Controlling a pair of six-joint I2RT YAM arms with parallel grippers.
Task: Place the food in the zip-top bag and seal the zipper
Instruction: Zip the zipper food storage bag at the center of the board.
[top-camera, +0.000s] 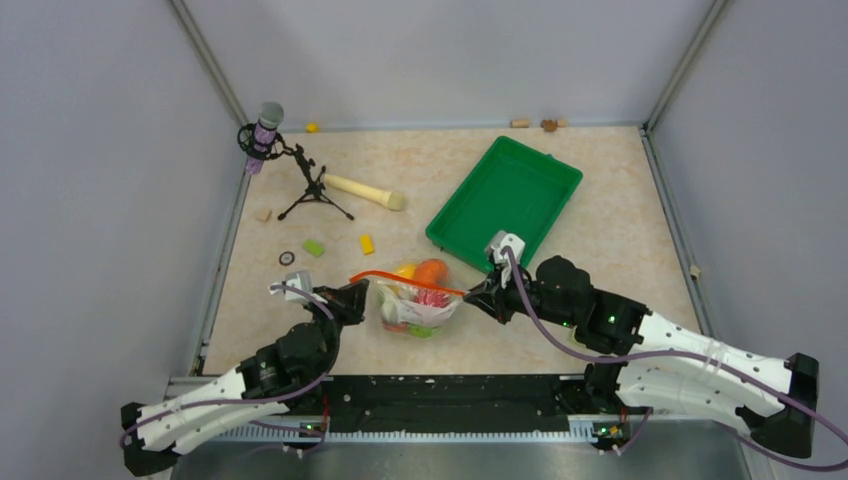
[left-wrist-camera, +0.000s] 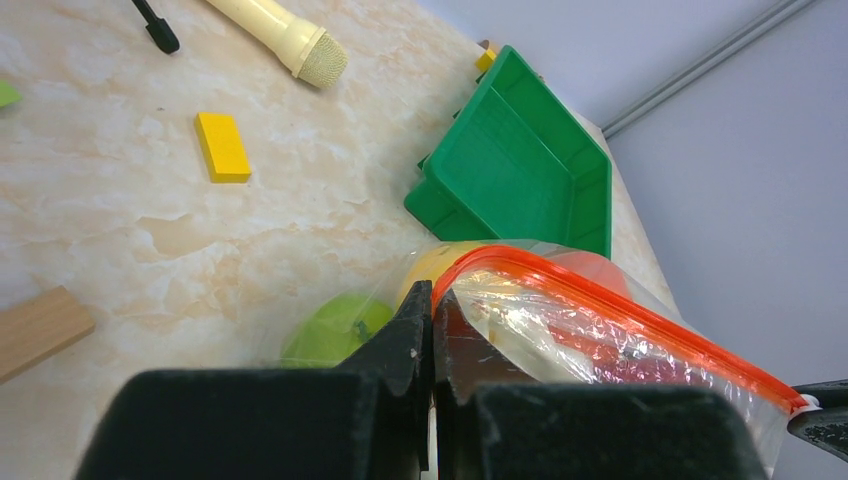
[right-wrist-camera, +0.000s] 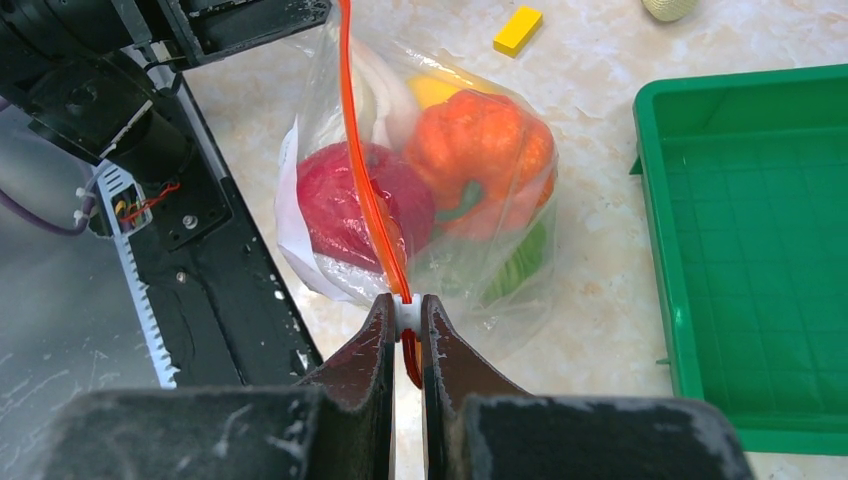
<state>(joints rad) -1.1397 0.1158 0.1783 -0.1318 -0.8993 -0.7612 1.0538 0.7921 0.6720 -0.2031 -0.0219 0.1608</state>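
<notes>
The clear zip-top bag (top-camera: 415, 300) hangs between my two grippers, stretched taut. Its orange-red zipper (top-camera: 405, 281) runs straight from one to the other. Inside I see an orange pumpkin (right-wrist-camera: 480, 150), a red apple (right-wrist-camera: 350, 200), a green apple (left-wrist-camera: 335, 330), a yellow lemon (right-wrist-camera: 432, 90) and more green food low down. My left gripper (left-wrist-camera: 433, 300) is shut on the zipper's left end. My right gripper (right-wrist-camera: 404, 310) is shut on the white slider (right-wrist-camera: 405, 314) at the zipper's right end.
A green tray (top-camera: 505, 200) stands just behind the bag on the right. A beige handheld microphone (top-camera: 362, 191), a microphone on a tripod (top-camera: 300, 180), a yellow block (top-camera: 367, 244) and a green block (top-camera: 314, 247) lie at the back left.
</notes>
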